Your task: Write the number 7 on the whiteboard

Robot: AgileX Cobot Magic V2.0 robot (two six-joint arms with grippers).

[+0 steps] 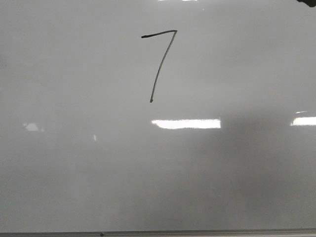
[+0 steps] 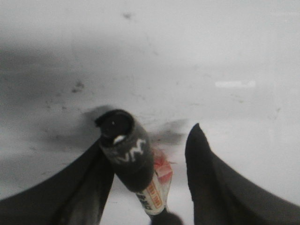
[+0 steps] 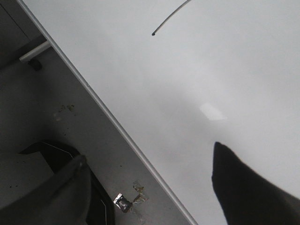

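Note:
The number 7 (image 1: 160, 59) is drawn in thin black marker on the upper middle of the whiteboard (image 1: 74, 173). Only a dark gripper tip shows in the front view, at the top right corner. In the left wrist view my left gripper (image 2: 150, 140) holds a marker (image 2: 133, 157) with a black end and a white-and-red label. The marker leans on one finger and hangs just over the board (image 2: 187, 56). In the right wrist view my right gripper (image 3: 149, 152) is open and empty, straddling the board's edge strip (image 3: 108, 117). The tail of the 7 (image 3: 168, 18) shows there.
Bright light reflections (image 1: 186, 123) lie on the board below the 7. The grey metal edge strip (image 1: 158, 233) runs along the near side. Beyond the edge there is a grey surface with a foil scrap (image 3: 124, 202) and a metal bar (image 3: 33, 52).

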